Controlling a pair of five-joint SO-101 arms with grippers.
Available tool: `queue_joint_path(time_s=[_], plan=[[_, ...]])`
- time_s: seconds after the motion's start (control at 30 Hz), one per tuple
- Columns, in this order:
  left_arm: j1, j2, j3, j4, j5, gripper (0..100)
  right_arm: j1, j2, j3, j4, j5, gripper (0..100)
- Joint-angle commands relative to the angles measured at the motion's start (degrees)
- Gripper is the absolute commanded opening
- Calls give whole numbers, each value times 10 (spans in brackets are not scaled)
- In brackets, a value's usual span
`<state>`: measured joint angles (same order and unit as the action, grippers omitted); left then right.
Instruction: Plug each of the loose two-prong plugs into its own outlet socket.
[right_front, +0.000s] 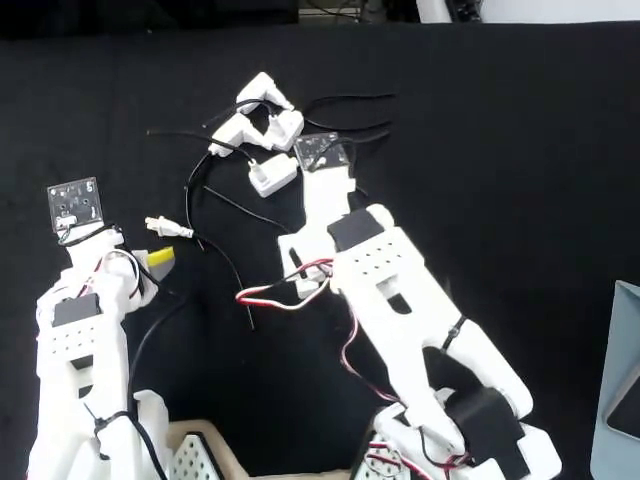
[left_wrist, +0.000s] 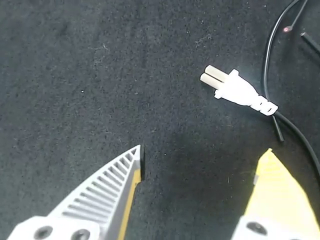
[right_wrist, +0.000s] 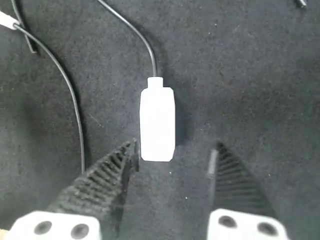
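Observation:
A loose white two-prong plug (left_wrist: 239, 90) on a black cable lies on the black cloth just ahead of my left gripper (left_wrist: 204, 159), which is open with nothing between its fingers. In the high view the same plug (right_front: 168, 228) lies just beyond that gripper's yellow finger (right_front: 160, 258). My right gripper (right_wrist: 172, 153) is open, and a white rectangular socket block (right_wrist: 157, 125) with its own cable lies just beyond and partly between the fingertips. In the high view this block (right_front: 272, 175) lies at the tip of the right arm. Four more white socket blocks (right_front: 262, 112) are clustered behind it.
Thin black cables (right_front: 215, 235) loop across the cloth between the two arms and around the blocks. A second cable (right_wrist: 60, 75) runs beside the right gripper. A grey object (right_front: 620, 385) stands at the right edge, and a perforated white part (right_front: 195, 455) sits at the front.

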<state>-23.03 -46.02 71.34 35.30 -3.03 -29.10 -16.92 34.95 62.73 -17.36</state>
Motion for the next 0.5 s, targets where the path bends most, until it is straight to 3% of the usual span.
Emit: queue_joint_path(time_s=[0.0, 0.07, 0.33, 0.47], plan=[[-6, -13, -6, -10, 5, 353, -11, -7, -6, -43, 8, 57], [-6, -13, -6, -10, 5, 353, -8, -7, 9, -69, 38, 9], [-6, -13, -6, -10, 5, 353, 89, -7, 29, -84, 84, 12], [-7, -13, -6, -10, 5, 353, 94, -7, 57, -89, 105, 12]])
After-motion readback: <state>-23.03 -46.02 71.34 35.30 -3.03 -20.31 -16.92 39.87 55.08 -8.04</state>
